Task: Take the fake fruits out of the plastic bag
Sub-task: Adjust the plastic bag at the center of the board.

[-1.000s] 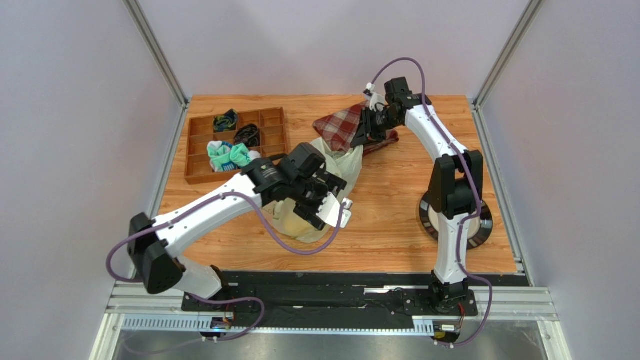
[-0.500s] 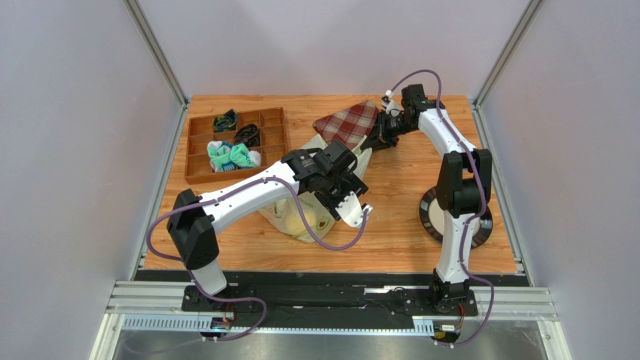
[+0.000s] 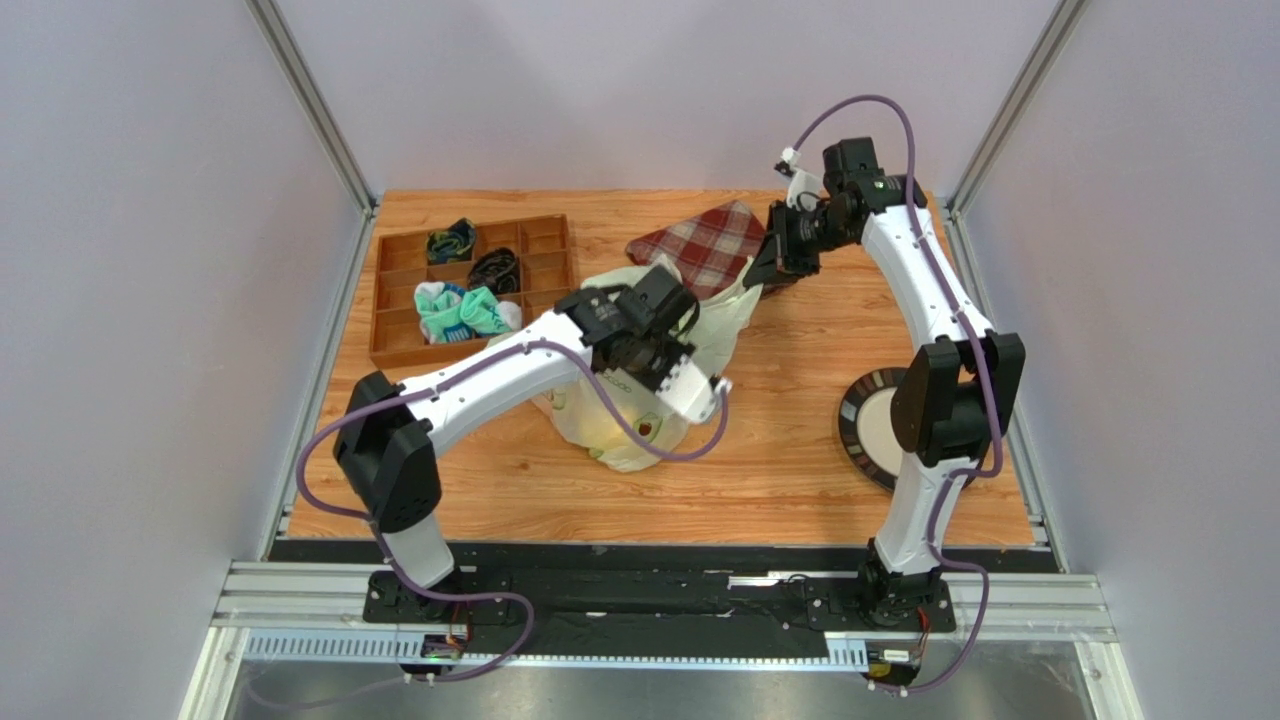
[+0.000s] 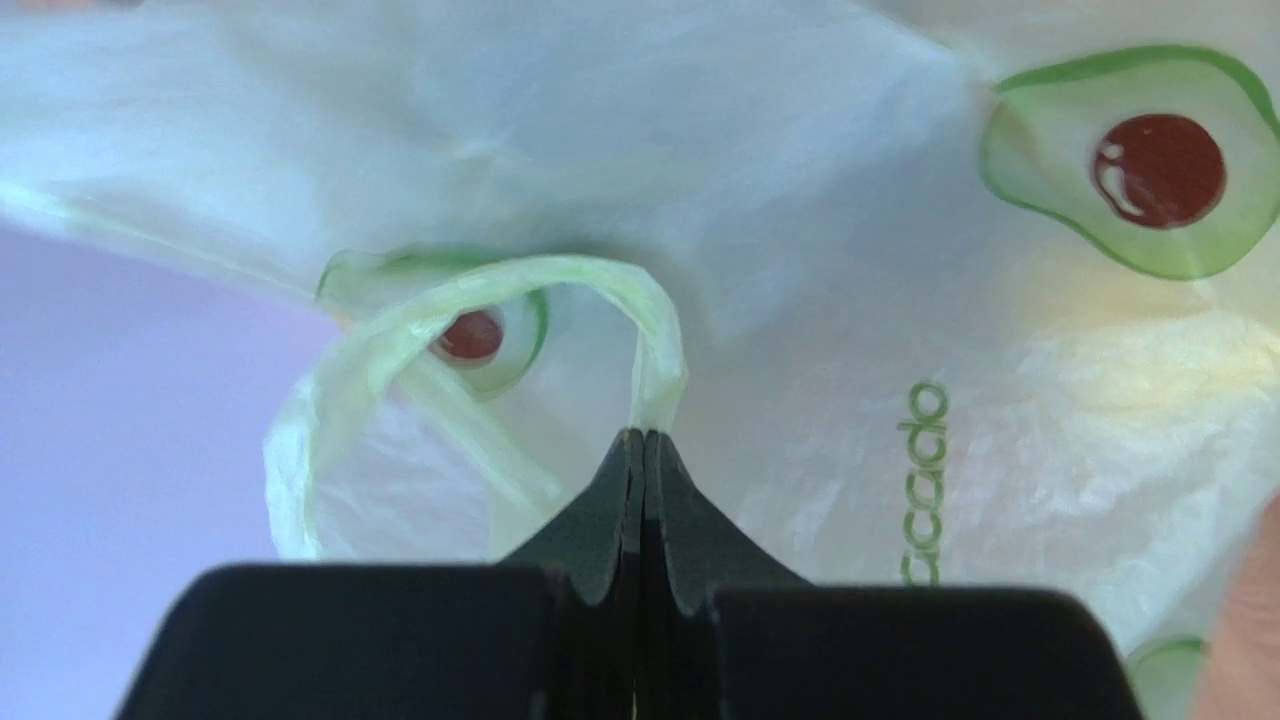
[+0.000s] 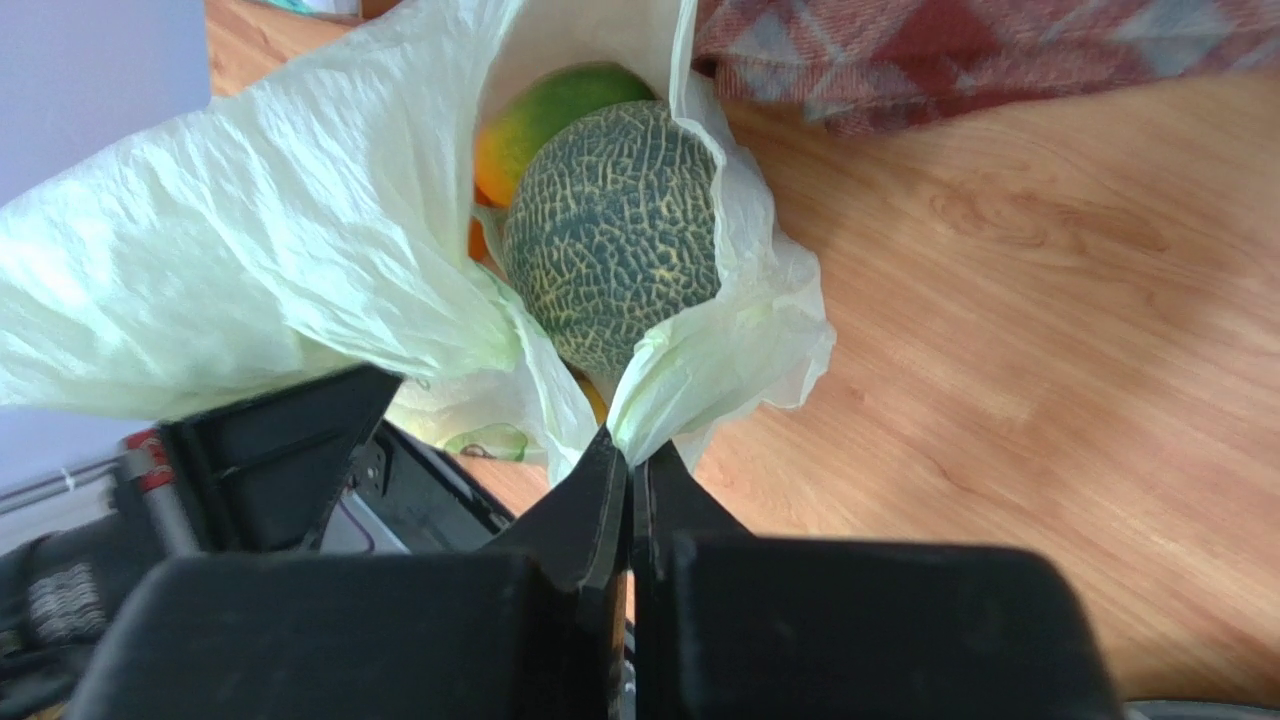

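The plastic bag (image 3: 628, 423), pale and crinkly with green avocado prints, sits mid-table, stretched between both arms. My left gripper (image 4: 643, 438) is shut on one thin loop handle (image 4: 571, 278) of the bag. My right gripper (image 5: 631, 450) is shut on the bag's rim at the opposite side, holding the mouth apart. Inside the mouth I see two of the fake fruits: a netted grey-green melon (image 5: 613, 225) and, behind it, a green-orange mango (image 5: 553, 108). Other fruits are hidden by the plastic.
A red plaid cloth (image 3: 699, 240) lies just behind the bag. A wooden divided tray (image 3: 394, 300) with socks stands at the back left. A dark-rimmed round plate (image 3: 860, 425) sits at the right, partly behind the right arm.
Both grippers closed on the bag: left on the handle, right on the rim. The right arm pulled back and to the right, and the left drew toward the back, raising and stretching the bag.
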`<state>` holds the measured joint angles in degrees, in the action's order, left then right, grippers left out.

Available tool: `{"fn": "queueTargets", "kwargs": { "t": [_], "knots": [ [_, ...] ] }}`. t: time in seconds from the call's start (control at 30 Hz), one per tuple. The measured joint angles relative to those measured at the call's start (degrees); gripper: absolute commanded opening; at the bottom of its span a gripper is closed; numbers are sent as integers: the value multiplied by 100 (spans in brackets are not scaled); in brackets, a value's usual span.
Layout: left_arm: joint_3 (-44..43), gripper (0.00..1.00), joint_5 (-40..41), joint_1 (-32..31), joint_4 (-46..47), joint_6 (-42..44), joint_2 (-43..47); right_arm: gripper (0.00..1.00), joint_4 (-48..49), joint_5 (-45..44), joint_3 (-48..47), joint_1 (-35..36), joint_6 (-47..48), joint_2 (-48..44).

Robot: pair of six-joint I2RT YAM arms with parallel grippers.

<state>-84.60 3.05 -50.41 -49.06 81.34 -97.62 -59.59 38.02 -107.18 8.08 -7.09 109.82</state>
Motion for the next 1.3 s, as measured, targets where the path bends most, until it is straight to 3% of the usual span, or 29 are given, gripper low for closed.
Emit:
{"fn": "queueTargets", "kwargs": {
  "t": [0.1,0.27,0.33,0.4,0.5,0.6,0.83,0.87,0.97,1.03,1.2,1.3],
  "knots": [
    [-1506,0,-151,304,-164,-973,-444,0,-380,-90,-1108,-44,184,396],
    [-5357,0,-463,1451,-208,-2983,-1528,0,-190,-267,-3827,-205,59,1327],
    [-6164,0,-466,1884,-74,-3604,-1659,0,225,-321,-4006,-245,-81,1281],
    [-6310,0,-422,2280,149,-4179,-1497,0,793,-428,-3689,-275,-262,1016],
    [-5624,0,-439,2479,584,-4721,-903,0,1322,-525,-3128,-293,-400,612],
    [-4317,0,-610,2420,957,-5233,-2,0,1606,-557,-2562,-291,-350,179],
    [-262,0,-1414,2352,1434,-6679,2638,2,1742,-787,337,-210,664,-1832],
    [293,0,-1580,2352,1366,-6859,2940,17,1738,-905,866,-197,852,-2197],
    [1550,0,-2026,2350,1213,-7348,3438,49,1523,-1152,2218,-173,1338,-3067],
    [1891,0,-2243,2350,1134,-7587,3438,61,1298,-1296,2675,-173,1497,-3309],
    [1886,0,-2546,2350,1233,-8063,3381,68,472,-1700,3228,-175,1989,-3764],
    [1574,0,-2610,2350,1386,-8314,3353,79,24,-1683,3038,-107,2271,-4221]
  ]
}}
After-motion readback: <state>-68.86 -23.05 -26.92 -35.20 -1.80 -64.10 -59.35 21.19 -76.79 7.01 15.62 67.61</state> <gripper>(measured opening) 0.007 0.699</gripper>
